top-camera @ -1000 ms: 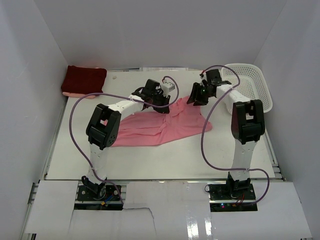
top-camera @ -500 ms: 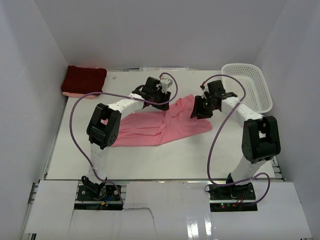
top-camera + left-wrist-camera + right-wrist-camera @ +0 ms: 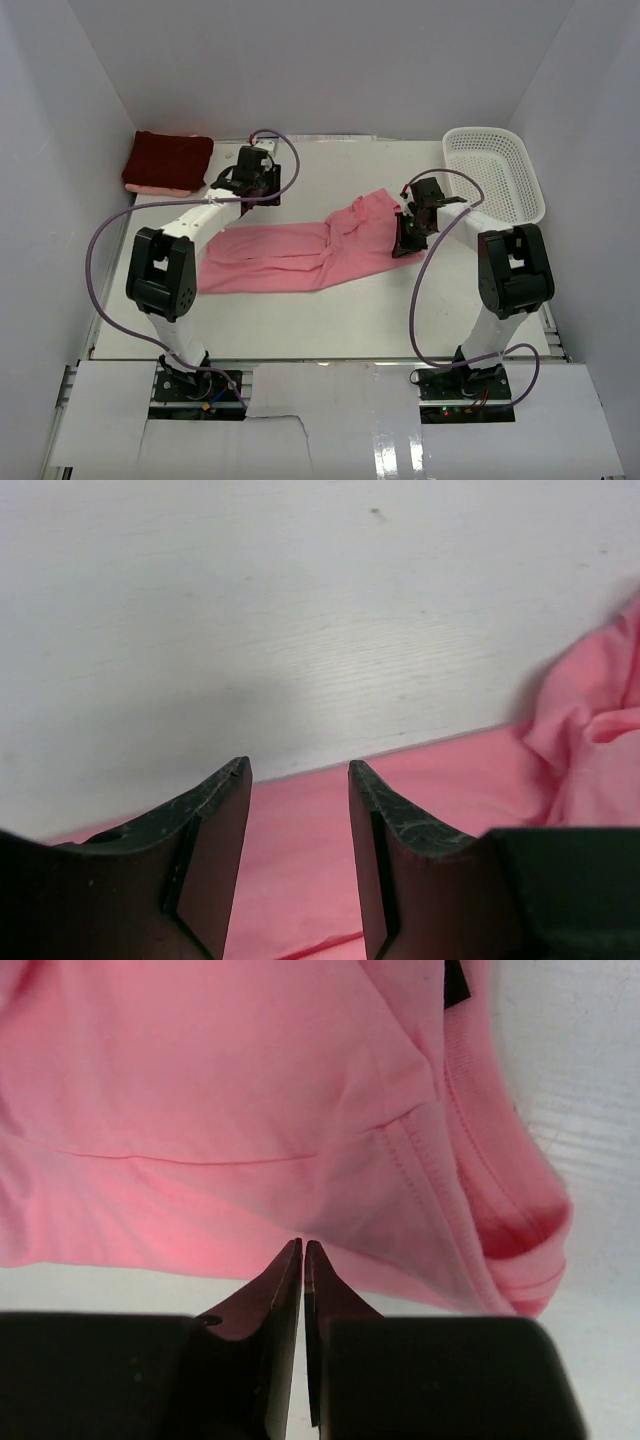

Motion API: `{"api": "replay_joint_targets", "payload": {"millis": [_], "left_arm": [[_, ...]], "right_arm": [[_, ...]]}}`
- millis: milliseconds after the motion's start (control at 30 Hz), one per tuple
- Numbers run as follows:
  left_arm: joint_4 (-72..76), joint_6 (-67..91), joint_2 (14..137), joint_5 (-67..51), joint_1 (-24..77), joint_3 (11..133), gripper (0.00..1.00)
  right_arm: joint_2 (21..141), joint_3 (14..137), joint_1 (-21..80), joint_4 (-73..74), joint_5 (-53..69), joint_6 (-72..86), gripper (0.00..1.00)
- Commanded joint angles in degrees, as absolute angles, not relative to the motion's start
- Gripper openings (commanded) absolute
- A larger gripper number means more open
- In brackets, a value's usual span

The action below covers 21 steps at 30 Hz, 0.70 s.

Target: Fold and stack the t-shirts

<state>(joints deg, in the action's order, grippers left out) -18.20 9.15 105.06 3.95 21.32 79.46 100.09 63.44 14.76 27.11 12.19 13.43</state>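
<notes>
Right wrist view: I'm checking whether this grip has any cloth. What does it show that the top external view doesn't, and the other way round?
Only the right wrist view: the right gripper with its jaws closed tip to tip at the pink t-shirt edge, plus seams and a sleeve hem. Whether cloth is pinched is unclear. Only the top external view: the folded maroon t-shirt in the far left corner, the white basket at far right, and the pink t-shirt's full spread. Both: the pink t-shirt, with the right gripper at its right end.
</notes>
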Motion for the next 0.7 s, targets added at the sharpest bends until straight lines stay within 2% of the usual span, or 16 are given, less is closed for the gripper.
{"api": "replay_joint_targets", "payload": {"millis": [0,333,667], "left_arm": [[-21.9,10.8,99.0,9.0,20.3,76.6,0.54],[-22.9,13.8,96.9,9.1,19.1,65.7,0.52],[-23.1,13.2,100.5,8.0,18.7,66.2,0.52]], "right_arm": [[103.3,64.6,14.9,26.0,10.5,12.7,0.08],[109.8,70.2,14.8,26.7,8.7,12.5,0.08],[122.8,86.6,11.8,29.4,8.4,13.7,0.08]]}}
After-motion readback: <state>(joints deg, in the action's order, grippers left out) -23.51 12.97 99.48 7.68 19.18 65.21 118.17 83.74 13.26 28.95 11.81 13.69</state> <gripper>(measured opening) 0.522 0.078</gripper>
